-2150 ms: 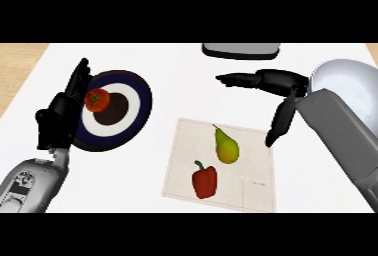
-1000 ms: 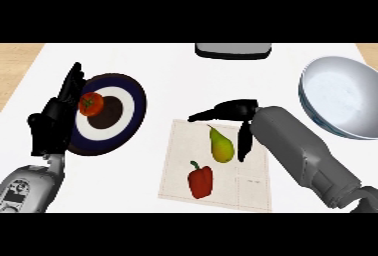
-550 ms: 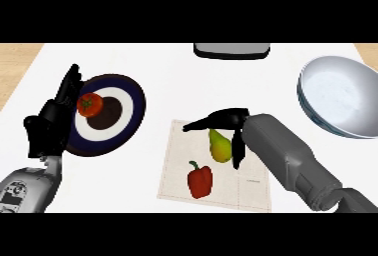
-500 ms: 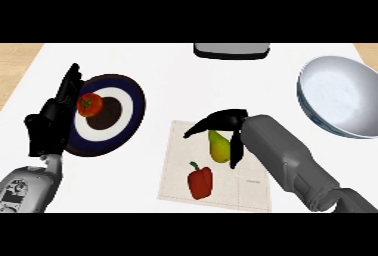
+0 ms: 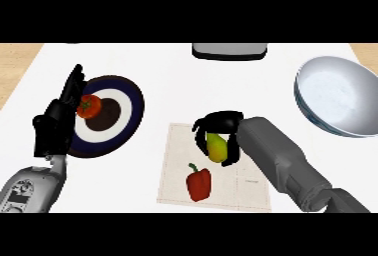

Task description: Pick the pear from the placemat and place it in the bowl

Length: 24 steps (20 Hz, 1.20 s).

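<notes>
Your R hand (image 5: 221,120) curls round the pear (image 5: 215,148) from above, at the placemat's (image 5: 247,192) upper part, set for lifting. Judged next: carry to the bowl (image 5: 336,97), up-right of placemat. L hand (image 5: 53,127) rests open, left of it.

Right hand (image 5: 220,120) curled, left hand (image 5: 55,125) straight-fingered.
</notes>
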### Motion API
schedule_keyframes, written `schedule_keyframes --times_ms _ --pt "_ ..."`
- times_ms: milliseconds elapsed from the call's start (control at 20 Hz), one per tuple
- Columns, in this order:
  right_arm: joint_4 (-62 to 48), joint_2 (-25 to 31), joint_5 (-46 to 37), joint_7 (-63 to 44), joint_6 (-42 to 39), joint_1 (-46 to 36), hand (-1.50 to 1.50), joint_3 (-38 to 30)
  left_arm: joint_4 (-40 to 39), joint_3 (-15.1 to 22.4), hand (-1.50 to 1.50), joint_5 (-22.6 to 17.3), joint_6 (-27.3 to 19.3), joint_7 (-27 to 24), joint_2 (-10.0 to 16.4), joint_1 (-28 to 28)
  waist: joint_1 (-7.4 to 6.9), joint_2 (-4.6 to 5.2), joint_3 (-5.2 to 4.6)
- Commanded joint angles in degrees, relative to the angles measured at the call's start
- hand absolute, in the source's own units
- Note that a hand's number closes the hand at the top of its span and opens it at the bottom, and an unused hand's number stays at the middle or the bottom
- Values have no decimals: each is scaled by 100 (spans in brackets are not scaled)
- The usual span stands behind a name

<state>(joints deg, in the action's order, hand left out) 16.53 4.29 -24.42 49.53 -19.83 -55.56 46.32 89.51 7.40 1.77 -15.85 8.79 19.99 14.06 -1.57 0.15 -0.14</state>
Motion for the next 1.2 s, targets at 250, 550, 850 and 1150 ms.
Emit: schedule_keyframes --times_ms 250,550,850,1150 --pt "-37 361 119 1303 -629 -146 150 -278 46 -223 0 -37 121 118 34 -4 51 22 17" --pt "-325 -417 598 -2722 1559 91 150 -1029 95 -224 0 28 25 148 20 -354 399 -233 -16" --pt "518 -426 1269 -4105 3110 148 150 -1681 34 -365 0 -3 94 235 176 -319 507 -334 1" --pt "1625 -428 1407 -5205 4628 3 150 -1856 -16 -451 0 -45 30 157 117 -457 648 -363 -5"
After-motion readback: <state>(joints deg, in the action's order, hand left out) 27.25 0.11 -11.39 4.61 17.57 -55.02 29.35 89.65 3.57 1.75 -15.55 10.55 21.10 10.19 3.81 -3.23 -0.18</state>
